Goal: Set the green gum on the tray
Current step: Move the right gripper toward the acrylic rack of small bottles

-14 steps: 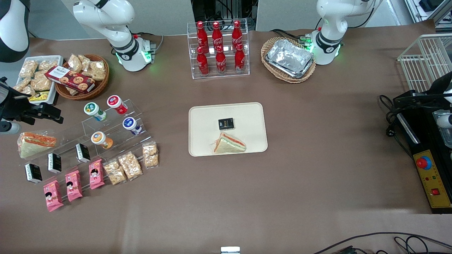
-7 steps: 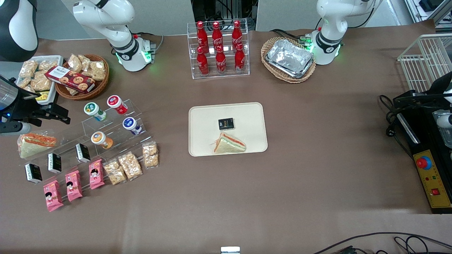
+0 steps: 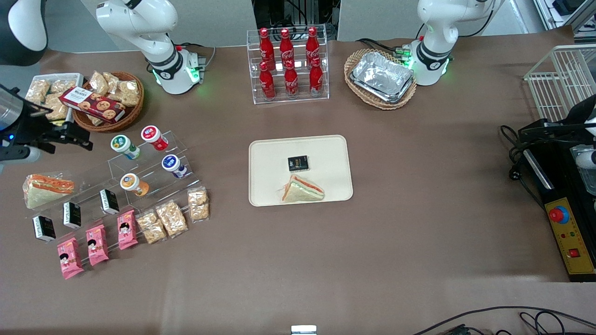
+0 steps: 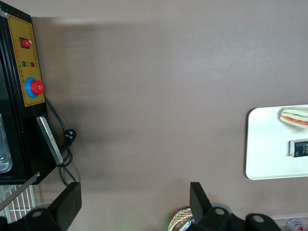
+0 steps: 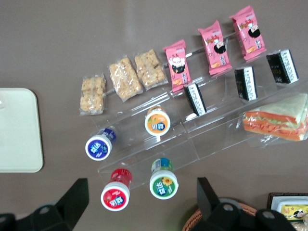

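The green gum (image 3: 122, 144) has a white-rimmed green lid and lies tilted on the top step of a clear acrylic stand, beside a red-lidded bottle (image 3: 152, 136). It also shows in the right wrist view (image 5: 163, 185). My right gripper (image 3: 77, 138) hovers above the table beside the stand, toward the working arm's end, a short way from the gum. It is open and empty, and in the wrist view (image 5: 141, 188) the fingers stand wide apart with the gum and the red-lidded bottle between them. The cream tray (image 3: 326, 149) lies mid-table, holding a sandwich (image 3: 302, 190) and a black packet (image 3: 298, 163).
The blue-lidded (image 3: 172, 164) and orange-lidded (image 3: 132, 183) bottles sit on lower steps. Black packets, pink snack packs and cereal bars (image 3: 171, 217) lie nearer the front camera. A wicker basket (image 3: 108, 102) of snacks and a wrapped sandwich (image 3: 46, 188) flank the gripper. A cola rack (image 3: 288, 65) stands farther away.
My right gripper has moved away from the front camera and a little toward the green gum. Nothing on the table has moved.
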`<control>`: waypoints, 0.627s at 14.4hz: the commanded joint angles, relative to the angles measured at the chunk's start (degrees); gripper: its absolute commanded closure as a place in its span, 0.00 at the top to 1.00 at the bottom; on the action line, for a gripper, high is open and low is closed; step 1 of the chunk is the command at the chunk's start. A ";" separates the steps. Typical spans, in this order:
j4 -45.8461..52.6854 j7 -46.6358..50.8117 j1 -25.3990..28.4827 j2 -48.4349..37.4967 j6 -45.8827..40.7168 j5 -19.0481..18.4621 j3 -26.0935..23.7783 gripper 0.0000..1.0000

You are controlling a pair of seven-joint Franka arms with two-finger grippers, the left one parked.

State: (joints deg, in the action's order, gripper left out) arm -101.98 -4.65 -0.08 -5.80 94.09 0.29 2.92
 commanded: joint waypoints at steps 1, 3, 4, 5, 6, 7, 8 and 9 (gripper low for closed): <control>-17.95 -1.06 0.08 -12.81 9.68 -0.20 0.15 1.00; -22.89 -1.59 0.08 -15.98 11.02 -0.20 0.15 1.00; -25.43 -1.59 0.08 -17.65 11.99 -0.29 0.15 1.00; -27.64 -1.59 0.08 -18.89 13.30 -0.38 0.15 1.00; -28.96 -1.77 0.08 -19.25 13.75 -0.47 0.15 1.00; -29.50 -2.29 0.08 -19.25 13.84 -0.73 0.15 1.00; -30.03 -3.34 -0.09 -19.25 14.28 -0.73 0.33 1.00; -30.55 -4.14 -0.35 -19.43 14.37 -0.73 0.33 1.00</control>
State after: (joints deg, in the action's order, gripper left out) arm -129.29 -6.32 -0.09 -23.25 106.25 0.25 2.95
